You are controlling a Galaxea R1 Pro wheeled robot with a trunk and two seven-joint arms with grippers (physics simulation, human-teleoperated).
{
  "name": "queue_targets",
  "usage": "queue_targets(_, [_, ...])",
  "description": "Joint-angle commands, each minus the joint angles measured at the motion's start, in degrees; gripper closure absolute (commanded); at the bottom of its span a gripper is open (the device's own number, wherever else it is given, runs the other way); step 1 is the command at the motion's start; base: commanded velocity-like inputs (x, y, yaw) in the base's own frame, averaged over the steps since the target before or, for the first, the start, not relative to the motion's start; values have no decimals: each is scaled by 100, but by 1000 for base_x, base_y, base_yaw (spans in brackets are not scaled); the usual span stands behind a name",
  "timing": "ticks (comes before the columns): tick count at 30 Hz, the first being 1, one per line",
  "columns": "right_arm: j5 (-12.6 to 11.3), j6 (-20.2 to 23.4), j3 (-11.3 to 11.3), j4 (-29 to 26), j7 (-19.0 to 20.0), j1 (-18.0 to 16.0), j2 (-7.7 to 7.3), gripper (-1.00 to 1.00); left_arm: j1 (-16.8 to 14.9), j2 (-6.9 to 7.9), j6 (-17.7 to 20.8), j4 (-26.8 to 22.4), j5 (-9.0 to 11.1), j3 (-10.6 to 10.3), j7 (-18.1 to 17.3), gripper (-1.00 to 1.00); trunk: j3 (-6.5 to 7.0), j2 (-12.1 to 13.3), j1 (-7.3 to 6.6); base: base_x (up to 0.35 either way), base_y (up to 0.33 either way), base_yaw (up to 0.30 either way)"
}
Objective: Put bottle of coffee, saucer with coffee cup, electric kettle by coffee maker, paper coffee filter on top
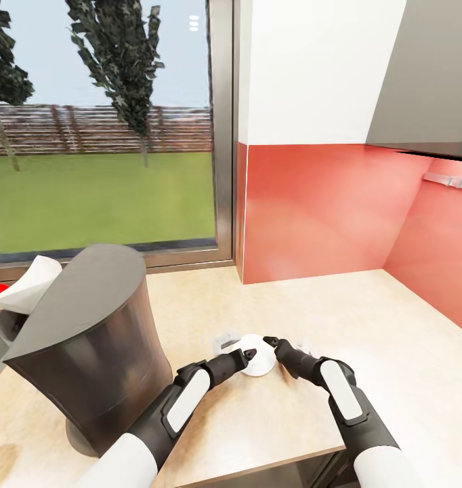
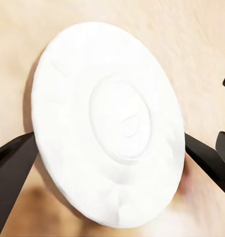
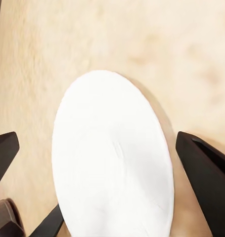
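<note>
1. Two grippers meet over the saucer [image 1: 258, 362] on the beige tabletop [image 1: 366, 318].
2. Coffee maker [image 1: 95, 339]: stands at 9 o'clock from the saucer, its dark grey back toward the camera.
3. Left gripper [image 1: 253, 354]: fingers [image 2: 11, 168] spread wide, one on each side of the saucer [image 2: 110, 128], gripping it.
4. Right gripper [image 1: 270, 341]: fingers [image 3: 206, 173] likewise parted, flanking the saucer [image 3: 112, 158] without clamping it.
5. Red wall [image 1: 319, 210]: at 12 o'clock beyond the saucer.
</note>
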Motion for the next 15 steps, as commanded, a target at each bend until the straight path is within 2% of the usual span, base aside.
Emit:
queue_targets(1, [-40,43,-14,-5,-66,-3,6,-100,-2,0,38,366,108,-14,65,-100,-15,-9,5,0,0,0])
queue_targets(10, [-40,46,-14,-1,-60,-3,78,-100,-2,0,41,361,113,-18,42,-100,-15,-9,5,0,0,0])
queue_targets(15, [-40,46,-13,-1,-57,-3,86,-100,-2,0,47,358,113,-22,-162,-100,-15,-9,5,0,0,0])
